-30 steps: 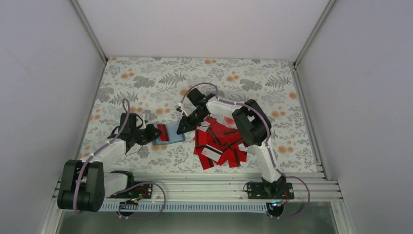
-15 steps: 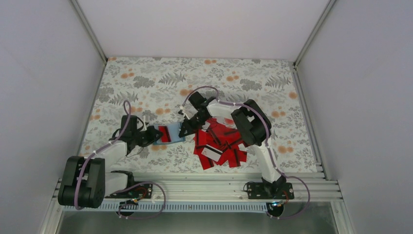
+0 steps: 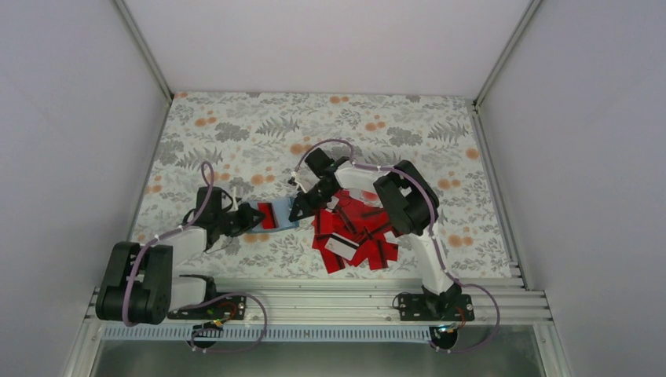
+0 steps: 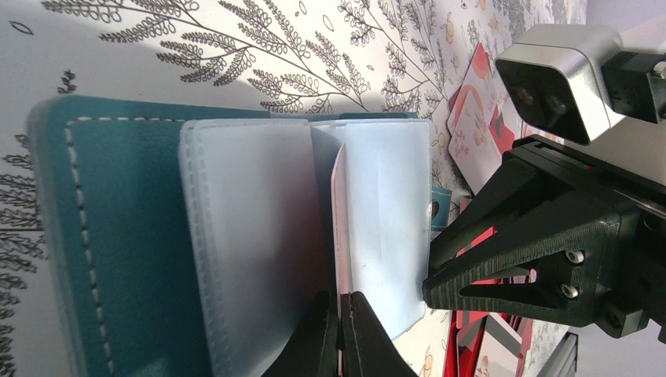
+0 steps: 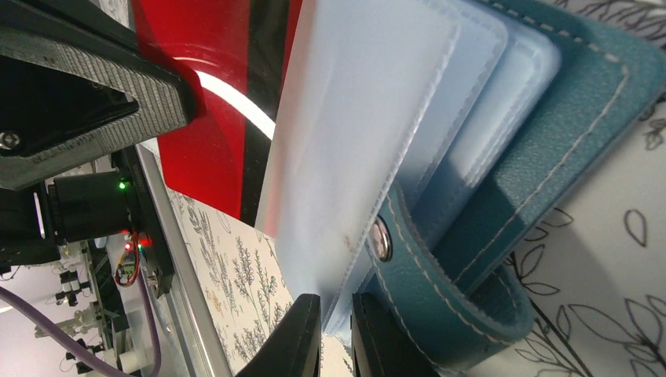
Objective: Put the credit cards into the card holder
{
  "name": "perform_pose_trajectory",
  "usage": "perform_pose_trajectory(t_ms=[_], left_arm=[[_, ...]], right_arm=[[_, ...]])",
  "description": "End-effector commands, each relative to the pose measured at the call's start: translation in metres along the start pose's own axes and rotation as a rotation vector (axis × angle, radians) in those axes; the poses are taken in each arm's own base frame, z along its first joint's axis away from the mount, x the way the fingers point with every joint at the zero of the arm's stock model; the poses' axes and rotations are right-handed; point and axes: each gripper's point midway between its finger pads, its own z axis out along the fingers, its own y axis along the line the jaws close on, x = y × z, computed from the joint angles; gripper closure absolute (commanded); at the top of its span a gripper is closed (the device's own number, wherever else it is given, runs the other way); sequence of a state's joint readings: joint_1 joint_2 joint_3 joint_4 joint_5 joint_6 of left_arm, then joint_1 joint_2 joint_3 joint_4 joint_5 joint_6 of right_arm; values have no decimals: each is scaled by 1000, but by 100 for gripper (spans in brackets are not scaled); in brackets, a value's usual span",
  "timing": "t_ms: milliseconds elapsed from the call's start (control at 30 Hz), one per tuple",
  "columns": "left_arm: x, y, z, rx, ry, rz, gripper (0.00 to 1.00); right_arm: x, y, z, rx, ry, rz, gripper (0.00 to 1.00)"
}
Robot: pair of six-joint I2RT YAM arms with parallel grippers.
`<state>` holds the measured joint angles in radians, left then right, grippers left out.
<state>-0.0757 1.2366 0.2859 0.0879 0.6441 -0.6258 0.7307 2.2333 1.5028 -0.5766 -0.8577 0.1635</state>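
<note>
Nearest us, just past the grooved aluminium rail [image 3: 330, 292] that carries the arm bases, the loose heap of thin red rectangular plastic credit cards [image 3: 357, 236] lies fanned on the floral-print tablecloth [image 3: 377, 126]. Some show a black stripe, a few a white face. Just left of the heap, the teal-blue stitched folding card holder [image 3: 276, 214] lies open on the cloth between the two grippers. The left gripper [image 4: 338, 305] has its fingers pressed almost together on one thin red card, which stands on edge. The right gripper [image 5: 336, 305] has its fingers nearly closed, with the lower corner of the frosted clear plastic pockets [image 5: 361, 118] running down between them, beside the snap tab [image 5: 408, 263]. The held red card with a black stripe [image 5: 212, 118] sits against the far side of the lifted pocket; we cannot tell whether it is fully seated. We judge the cards light, stiff and slick, awkward to lift while flat, so best taken by a short edge or an overhanging corner. The pockets are soft and floppy and will close unless held apart. The holder looks light enough to slide, so one gripper must hold it while the other feeds a card. Beyond lies only patterned cloth.
</note>
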Motion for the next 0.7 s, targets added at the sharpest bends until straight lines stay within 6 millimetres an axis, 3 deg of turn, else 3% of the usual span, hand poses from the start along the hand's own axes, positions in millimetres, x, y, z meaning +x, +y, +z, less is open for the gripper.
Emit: perform_pose_trajectory(t_ms=[0,667], left_arm=[[5,3,6,27,20,3,98],[5,5,13,7,91,37,98]], right_arm=[[13,-24,5,89,31,28,88],[2,-22,-1,109,10,15,89]])
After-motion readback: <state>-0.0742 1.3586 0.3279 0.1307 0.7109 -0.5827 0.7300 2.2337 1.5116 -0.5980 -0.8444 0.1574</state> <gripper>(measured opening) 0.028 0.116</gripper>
